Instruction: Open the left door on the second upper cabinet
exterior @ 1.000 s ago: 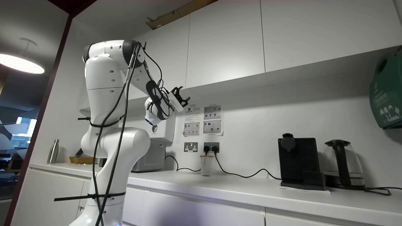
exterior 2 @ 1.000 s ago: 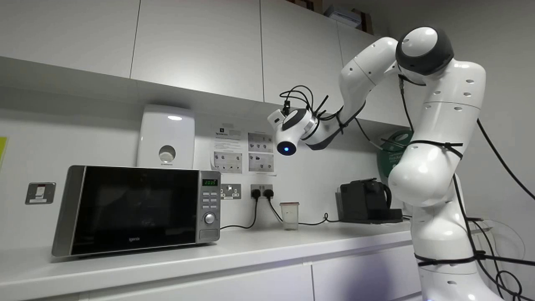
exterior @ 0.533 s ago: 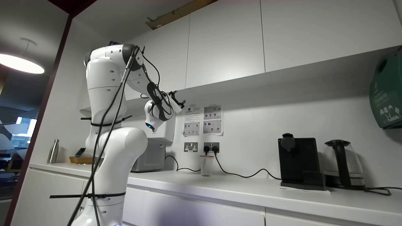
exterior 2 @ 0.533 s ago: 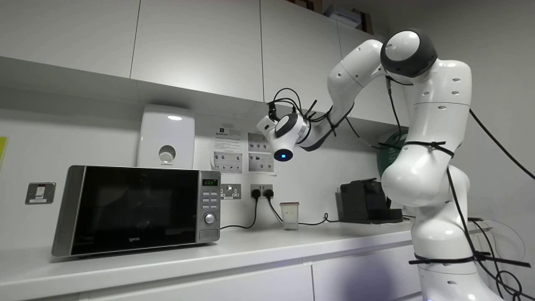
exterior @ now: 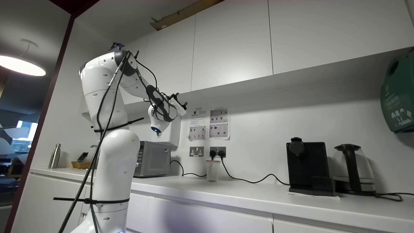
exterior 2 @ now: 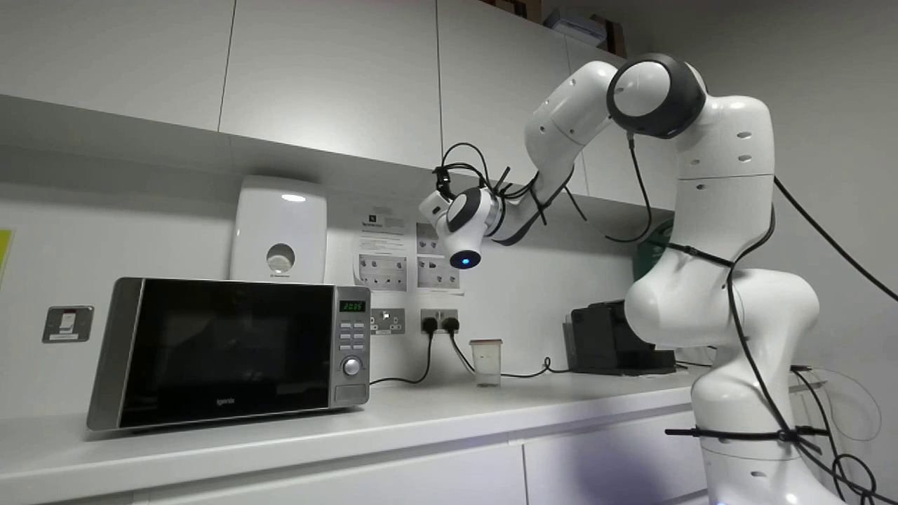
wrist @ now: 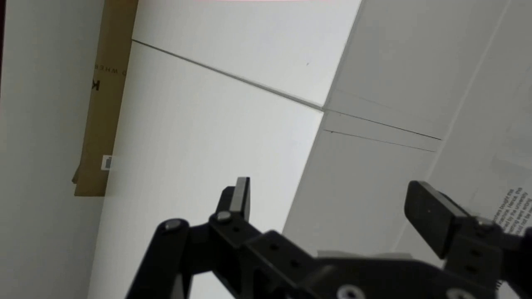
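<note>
Up there hangs the gripper (wrist: 330,189), fingers (wrist: 432,216) spread wide, just lower than the second upper cabinet (wrist: 353,178); ahead of those fingers and above, the left door (wrist: 208,137) stands closed! Well below the gripper, the microwave (exterior 2: 231,354) sits on the bench (exterior 2: 435,403).
</note>
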`<act>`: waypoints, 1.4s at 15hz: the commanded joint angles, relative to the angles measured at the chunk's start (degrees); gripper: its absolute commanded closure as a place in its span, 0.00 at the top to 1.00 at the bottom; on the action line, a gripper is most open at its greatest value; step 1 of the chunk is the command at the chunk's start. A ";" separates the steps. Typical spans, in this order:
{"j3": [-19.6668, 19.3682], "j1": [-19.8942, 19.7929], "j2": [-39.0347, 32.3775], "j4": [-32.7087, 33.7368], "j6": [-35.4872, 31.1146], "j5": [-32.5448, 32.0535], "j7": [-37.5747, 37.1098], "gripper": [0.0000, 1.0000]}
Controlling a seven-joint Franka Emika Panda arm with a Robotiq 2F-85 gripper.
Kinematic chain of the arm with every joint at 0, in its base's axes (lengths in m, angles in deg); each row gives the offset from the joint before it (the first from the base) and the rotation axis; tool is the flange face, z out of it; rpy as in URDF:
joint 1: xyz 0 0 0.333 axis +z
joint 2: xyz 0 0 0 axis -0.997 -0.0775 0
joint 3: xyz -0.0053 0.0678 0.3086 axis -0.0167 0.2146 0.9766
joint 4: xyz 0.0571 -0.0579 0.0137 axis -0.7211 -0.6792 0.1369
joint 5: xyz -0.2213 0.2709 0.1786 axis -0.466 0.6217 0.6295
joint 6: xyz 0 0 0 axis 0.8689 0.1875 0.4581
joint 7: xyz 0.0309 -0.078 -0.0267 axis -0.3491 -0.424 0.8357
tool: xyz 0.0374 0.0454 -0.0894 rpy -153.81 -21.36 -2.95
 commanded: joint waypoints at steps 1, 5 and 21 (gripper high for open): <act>4.34 -9.17 1.27 3.60 -1.75 0.00 -7.79 1.00; 10.88 -20.09 3.68 6.33 -1.66 0.00 -13.09 1.00; 24.42 -43.90 12.94 16.13 -1.12 0.00 -24.46 1.00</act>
